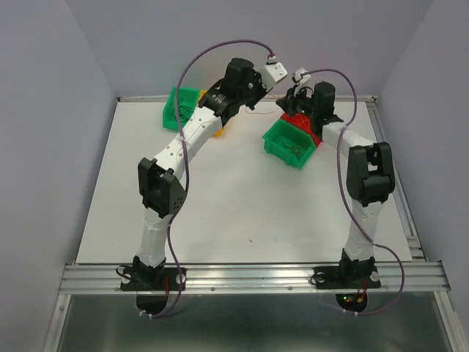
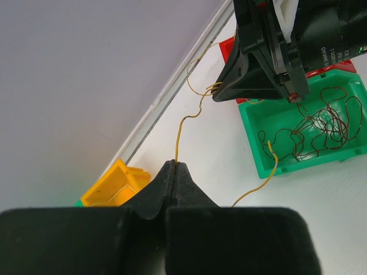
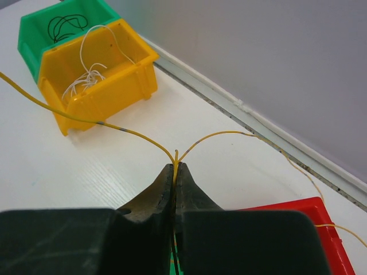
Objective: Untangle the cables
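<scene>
This was a robotics lab cell: a white desk (image 1: 242,213) boxed in by plain grey walls (image 1: 44,161). A left arm (image 1: 187,139) and a right arm (image 1: 363,213) were bolted to an aluminium rail (image 1: 249,277), beyond a green parts bin (image 1: 282,149).

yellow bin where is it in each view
top external: yellow bin at the back, left of centre, mostly under the left arm
left wrist: yellow bin lower left
right wrist: yellow bin upper left, white cable inside
shared landmark: red bin
</scene>
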`<move>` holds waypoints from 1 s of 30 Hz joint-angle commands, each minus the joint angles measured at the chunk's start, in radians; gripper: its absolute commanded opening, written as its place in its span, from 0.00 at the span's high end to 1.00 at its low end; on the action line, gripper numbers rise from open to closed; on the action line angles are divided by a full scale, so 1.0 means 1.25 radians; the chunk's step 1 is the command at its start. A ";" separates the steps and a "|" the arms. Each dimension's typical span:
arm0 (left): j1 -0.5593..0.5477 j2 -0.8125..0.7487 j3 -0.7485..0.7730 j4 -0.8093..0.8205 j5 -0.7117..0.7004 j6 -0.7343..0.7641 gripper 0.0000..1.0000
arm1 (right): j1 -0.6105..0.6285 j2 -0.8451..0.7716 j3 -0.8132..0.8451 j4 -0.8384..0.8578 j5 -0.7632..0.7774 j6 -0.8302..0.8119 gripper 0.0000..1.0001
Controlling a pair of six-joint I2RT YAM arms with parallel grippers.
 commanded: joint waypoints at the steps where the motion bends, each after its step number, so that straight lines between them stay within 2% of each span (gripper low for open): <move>1: -0.005 0.011 0.049 0.052 -0.022 -0.005 1.00 | -0.009 -0.013 -0.003 0.071 0.054 0.059 0.99; 9: -0.005 0.031 0.035 0.072 -0.019 -0.022 1.00 | -0.091 -0.004 -0.026 0.111 0.028 0.249 1.00; 14: -0.006 0.061 0.057 0.072 0.000 -0.036 1.00 | -0.126 -0.014 -0.063 0.111 0.000 0.310 0.99; 18: -0.006 0.069 0.048 0.111 0.055 -0.065 1.00 | -0.160 -0.019 -0.105 0.104 -0.036 0.397 0.99; 24: -0.019 0.120 0.052 0.171 0.075 -0.081 1.00 | -0.202 0.002 -0.102 0.001 0.000 0.449 1.00; 25: -0.022 0.130 0.061 0.179 0.072 -0.083 1.00 | -0.202 0.008 -0.090 -0.028 0.043 0.439 0.99; 30: -0.027 0.166 0.037 0.281 0.087 -0.108 1.00 | -0.202 0.062 -0.009 -0.120 0.095 0.425 1.00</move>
